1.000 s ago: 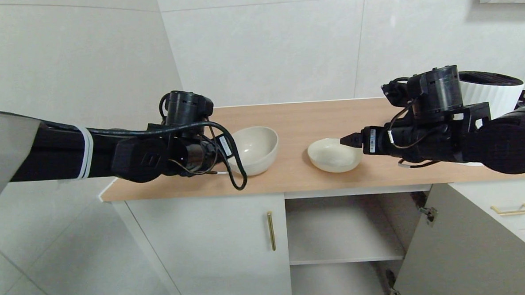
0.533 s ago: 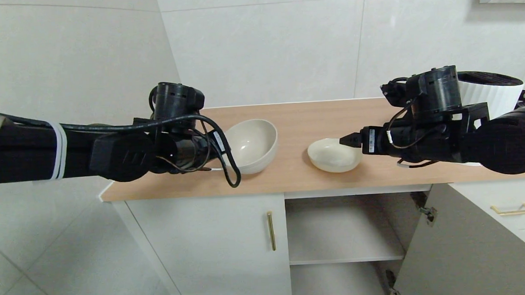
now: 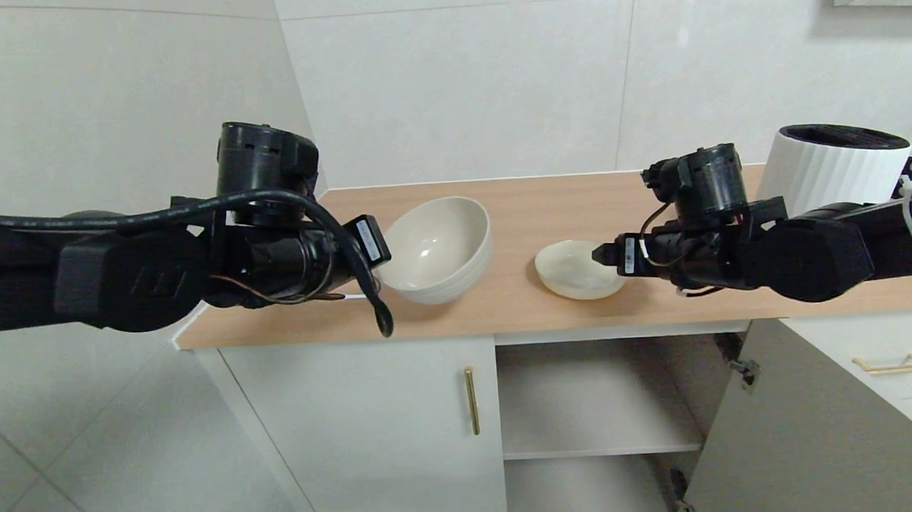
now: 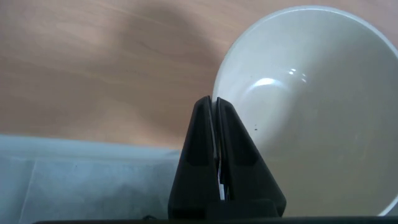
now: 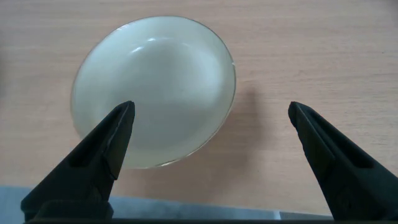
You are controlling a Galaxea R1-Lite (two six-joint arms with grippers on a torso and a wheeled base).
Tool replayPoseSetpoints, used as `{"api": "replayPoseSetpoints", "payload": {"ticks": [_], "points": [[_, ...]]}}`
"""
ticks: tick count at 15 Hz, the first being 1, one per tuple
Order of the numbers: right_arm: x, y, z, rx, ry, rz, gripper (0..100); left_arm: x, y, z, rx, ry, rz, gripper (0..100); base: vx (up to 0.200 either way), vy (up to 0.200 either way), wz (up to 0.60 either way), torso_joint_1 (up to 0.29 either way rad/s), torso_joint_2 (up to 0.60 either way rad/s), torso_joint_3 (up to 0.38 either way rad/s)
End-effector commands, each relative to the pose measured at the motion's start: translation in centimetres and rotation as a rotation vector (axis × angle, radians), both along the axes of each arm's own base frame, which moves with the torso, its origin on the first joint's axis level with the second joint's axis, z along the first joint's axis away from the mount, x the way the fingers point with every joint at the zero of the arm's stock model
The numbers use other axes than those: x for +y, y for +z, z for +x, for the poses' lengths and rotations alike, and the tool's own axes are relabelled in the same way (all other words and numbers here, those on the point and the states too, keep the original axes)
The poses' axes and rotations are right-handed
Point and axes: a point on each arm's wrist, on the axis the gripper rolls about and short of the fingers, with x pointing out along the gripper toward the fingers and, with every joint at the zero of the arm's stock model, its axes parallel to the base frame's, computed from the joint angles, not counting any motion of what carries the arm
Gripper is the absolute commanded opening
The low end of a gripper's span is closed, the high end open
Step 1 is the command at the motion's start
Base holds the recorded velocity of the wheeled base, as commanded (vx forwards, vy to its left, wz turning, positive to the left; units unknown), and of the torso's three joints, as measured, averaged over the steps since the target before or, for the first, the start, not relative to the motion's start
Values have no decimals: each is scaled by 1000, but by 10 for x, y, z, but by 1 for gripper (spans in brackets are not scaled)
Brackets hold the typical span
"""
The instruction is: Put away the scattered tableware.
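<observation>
A large cream bowl (image 3: 439,249) hangs tilted just over the left part of the wooden counter (image 3: 523,207). My left gripper (image 4: 216,109) is shut on its near rim, and the bowl's (image 4: 311,112) glossy inside faces the left wrist view. To its right a small cream dish (image 3: 576,270) rests flat on the counter. My right gripper (image 3: 600,253) stands open at the dish's right side. In the right wrist view the dish (image 5: 155,90) lies under the gripper (image 5: 210,109), with one finger over it and the other past its edge, and neither touches it.
A white ribbed container (image 3: 837,162) stands at the counter's back right, behind the right arm. Below the counter a cabinet (image 3: 593,396) stands open with bare shelves, its door (image 3: 749,435) swung out to the right. The left door with a gold handle (image 3: 471,400) is closed.
The left arm has risen and drawn back to the left, tipping the large bowl up by its rim. The right arm has dropped lower, closer to the small dish.
</observation>
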Motion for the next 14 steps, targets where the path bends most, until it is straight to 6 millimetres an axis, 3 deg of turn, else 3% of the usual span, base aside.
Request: {"api": "replayPoseSetpoints", "payload": {"ticks": [1, 8, 9, 14], "points": [[3, -15, 11, 30, -12, -19, 100, 6, 13, -16, -28, -32, -15, 0, 0, 0, 0, 0, 0, 0], [-4, -29, 27, 52, -45, -28, 100, 4, 13, -18, -28, -39, -13, 0, 0, 0, 0, 0, 0, 0], [-5, -31, 28, 55, -48, -29, 0, 4, 13, -18, -28, -41, -13, 0, 0, 0, 0, 0, 0, 0], [-5, -27, 29, 47, -44, -19, 0, 4, 13, -18, -28, -42, -14, 0, 0, 0, 0, 0, 0, 0]]}}
